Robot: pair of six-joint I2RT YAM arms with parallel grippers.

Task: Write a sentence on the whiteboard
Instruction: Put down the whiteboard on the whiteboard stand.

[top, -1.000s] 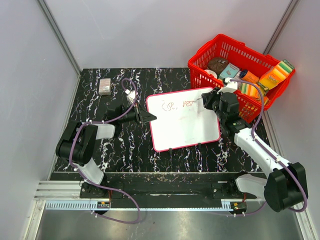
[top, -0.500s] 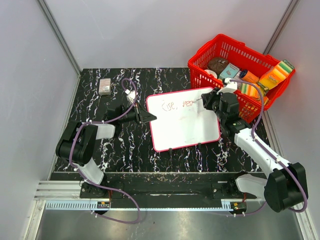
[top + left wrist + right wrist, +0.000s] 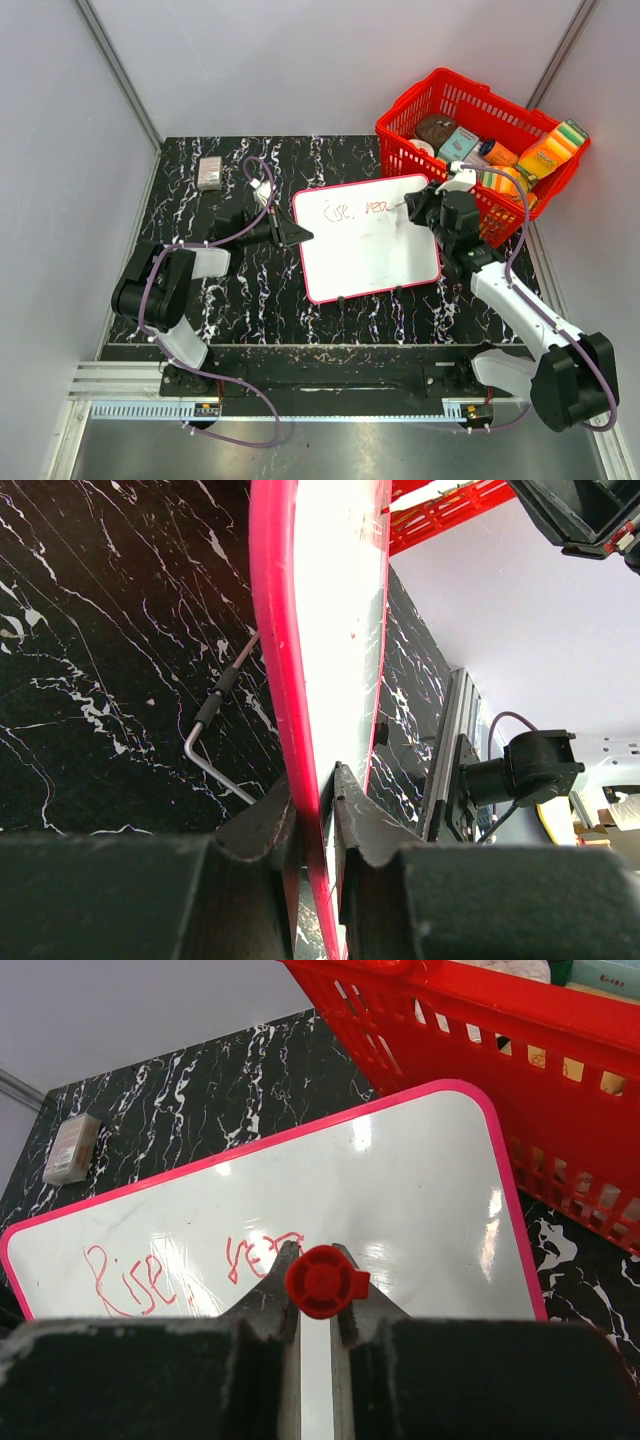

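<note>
The whiteboard point(image 3: 368, 238) sits mid-tabletop point(image 3: 250, 290), its far right corner just beside the red basket point(image 3: 398, 148). The left tool point(image 3: 318, 780) is narrowed onto the board's left edge, one finger on each side of the red rim. The right tool point(image 3: 418, 203) is closed around a red marker point(image 3: 322, 1282), which points down at the board's upper part. The sentence point(image 3: 190, 1270), two short red cursive words in one row, runs along the top, and its last word ends just left of the marker.
</note>
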